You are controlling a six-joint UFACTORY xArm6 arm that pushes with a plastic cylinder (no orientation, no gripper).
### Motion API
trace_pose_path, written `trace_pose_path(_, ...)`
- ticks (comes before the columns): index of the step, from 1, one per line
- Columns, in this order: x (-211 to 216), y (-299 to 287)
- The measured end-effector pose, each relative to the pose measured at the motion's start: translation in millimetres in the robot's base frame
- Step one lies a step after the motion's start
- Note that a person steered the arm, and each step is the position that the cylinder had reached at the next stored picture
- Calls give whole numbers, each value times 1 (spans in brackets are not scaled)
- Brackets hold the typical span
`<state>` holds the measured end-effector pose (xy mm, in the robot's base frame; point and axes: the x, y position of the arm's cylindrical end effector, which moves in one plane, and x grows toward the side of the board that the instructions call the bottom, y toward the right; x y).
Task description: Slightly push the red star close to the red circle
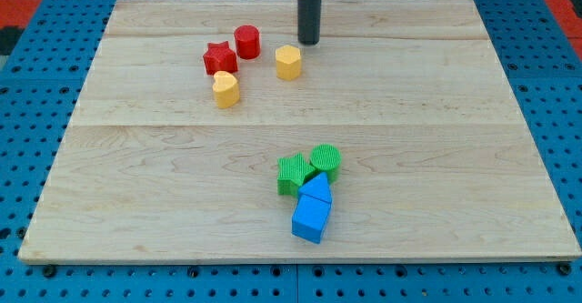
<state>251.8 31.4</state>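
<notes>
Toward the view's top left of the wooden board (436,112), we see the red star (219,59) just beside the red circle (246,41), seemingly touching. Below sits a yellow block (225,89); right of it another yellow block (288,62). My tip (310,42) rests just above-right of that block, apart from it; we have no claw, only a bare rod holding nothing, its upper part cut off. Lower centre: green star (293,173), green circle (326,160), two blue blocks (312,210), shapes unclear.

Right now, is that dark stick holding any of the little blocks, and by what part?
Nothing is held. My tip stands free on the board, just above and to the right of the yellow block, touching no block.
</notes>
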Motion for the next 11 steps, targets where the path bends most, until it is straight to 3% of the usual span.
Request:
trace_pose_path(1, -26, -47)
trace_pose_path(3, 7, -147)
trace_pose_path(4, 35, -152)
trace_pose_path(8, 73, -153)
trace_pose_path(10, 135, -189)
trace_pose_path(11, 103, -184)
